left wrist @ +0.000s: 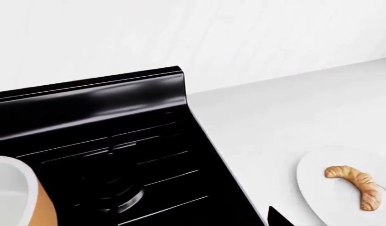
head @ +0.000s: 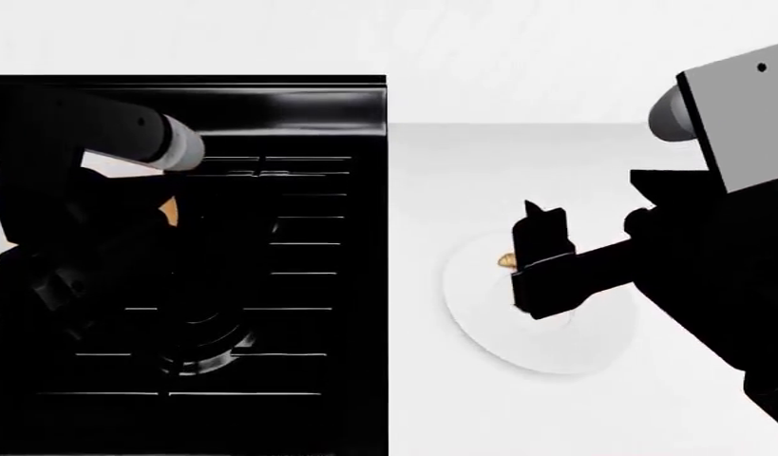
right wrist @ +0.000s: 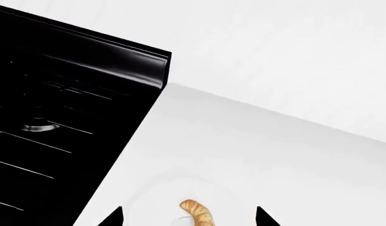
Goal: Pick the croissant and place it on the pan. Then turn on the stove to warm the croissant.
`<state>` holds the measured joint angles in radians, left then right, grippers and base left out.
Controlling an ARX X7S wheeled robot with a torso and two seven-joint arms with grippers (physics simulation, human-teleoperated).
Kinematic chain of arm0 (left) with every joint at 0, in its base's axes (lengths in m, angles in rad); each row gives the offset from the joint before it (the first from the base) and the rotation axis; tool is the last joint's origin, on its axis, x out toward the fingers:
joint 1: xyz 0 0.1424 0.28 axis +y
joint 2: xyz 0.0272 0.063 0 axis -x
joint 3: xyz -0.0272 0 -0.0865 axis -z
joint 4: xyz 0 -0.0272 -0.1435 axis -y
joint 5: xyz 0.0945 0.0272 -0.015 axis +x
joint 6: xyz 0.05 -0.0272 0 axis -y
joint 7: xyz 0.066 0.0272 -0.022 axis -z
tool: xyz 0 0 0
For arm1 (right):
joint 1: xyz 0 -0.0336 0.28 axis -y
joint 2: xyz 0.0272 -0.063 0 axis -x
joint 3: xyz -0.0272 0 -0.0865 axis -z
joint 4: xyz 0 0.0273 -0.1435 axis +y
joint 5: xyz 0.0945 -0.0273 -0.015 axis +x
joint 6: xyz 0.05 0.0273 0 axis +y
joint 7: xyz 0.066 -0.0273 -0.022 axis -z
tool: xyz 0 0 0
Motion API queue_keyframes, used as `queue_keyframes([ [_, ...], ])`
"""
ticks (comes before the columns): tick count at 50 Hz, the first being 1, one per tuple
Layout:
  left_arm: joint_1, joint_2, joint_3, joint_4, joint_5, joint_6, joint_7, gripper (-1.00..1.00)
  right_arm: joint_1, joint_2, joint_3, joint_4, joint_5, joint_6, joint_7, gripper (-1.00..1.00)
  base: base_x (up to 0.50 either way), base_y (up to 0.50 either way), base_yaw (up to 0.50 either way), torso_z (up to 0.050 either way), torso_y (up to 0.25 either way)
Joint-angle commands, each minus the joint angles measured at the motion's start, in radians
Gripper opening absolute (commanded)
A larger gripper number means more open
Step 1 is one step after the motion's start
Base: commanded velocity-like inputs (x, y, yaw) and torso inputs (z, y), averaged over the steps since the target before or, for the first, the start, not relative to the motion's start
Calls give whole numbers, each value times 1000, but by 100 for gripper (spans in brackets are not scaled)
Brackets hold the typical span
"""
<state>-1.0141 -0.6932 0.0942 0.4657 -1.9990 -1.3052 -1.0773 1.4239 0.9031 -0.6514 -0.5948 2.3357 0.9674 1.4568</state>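
The croissant (right wrist: 200, 214), a small golden-brown crescent, lies on a round white plate (right wrist: 149, 197) on the counter right of the stove (right wrist: 61, 108). My right gripper (right wrist: 188, 219) hangs just above it, open, with one dark fingertip on each side of the pastry. From the head view that gripper (head: 539, 245) covers most of the croissant (head: 505, 260). The pan (left wrist: 20, 193), orange with a white inside, stands on the stove (left wrist: 117, 141). My left arm (head: 129, 133) reaches over the stove by the pan (head: 171, 211). Only one left fingertip (left wrist: 277, 219) shows.
The black grates and a burner (head: 205, 347) fill the stove top. A raised black back panel (left wrist: 92, 96) runs along the stove's rear against the white wall. White counter (head: 516, 161) surrounds the plate (head: 540, 342).
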Motion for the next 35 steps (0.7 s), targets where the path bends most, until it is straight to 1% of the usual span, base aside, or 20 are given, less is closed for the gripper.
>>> queue_keyframes([
  [1, 3, -1, 6, -2, 6, 6, 18, 100, 20, 10, -47, 73, 97, -35, 6, 100, 0, 0, 0, 0, 0],
  [2, 4, -1, 7, -3, 5, 6, 19, 100, 19, 13, -49, 87, 122, -53, 6, 100, 0, 0, 0, 0, 0],
  [5, 7, 0, 8, -2, 11, 6, 26, 100, 57, 9, -69, 132, 150, -36, 12, 100, 0, 0, 0, 0, 0],
  [8, 20, 0, 5, -1, 24, 4, 37, 100, 107, -5, -116, 182, 193, 24, 15, 100, 0, 0, 0, 0, 0],
  [14, 33, -5, 2, -5, 46, 0, 53, 100, 177, -28, -190, 294, 244, 79, 32, 100, 0, 0, 0, 0, 0],
  [24, 46, -1, -2, -12, 103, -9, 95, 100, 236, -66, -261, 459, 260, 167, -8, 100, 0, 0, 0, 0, 0],
  [30, 55, 2, -5, -23, 132, -10, 124, 100, 252, -96, -277, 545, 234, 203, -43, 100, 0, 0, 0, 0, 0],
  [35, 67, -2, -9, -3, 123, -1, 124, 100, 263, -110, -284, 582, 216, 225, -64, 100, 0, 0, 0, 0, 0],
])
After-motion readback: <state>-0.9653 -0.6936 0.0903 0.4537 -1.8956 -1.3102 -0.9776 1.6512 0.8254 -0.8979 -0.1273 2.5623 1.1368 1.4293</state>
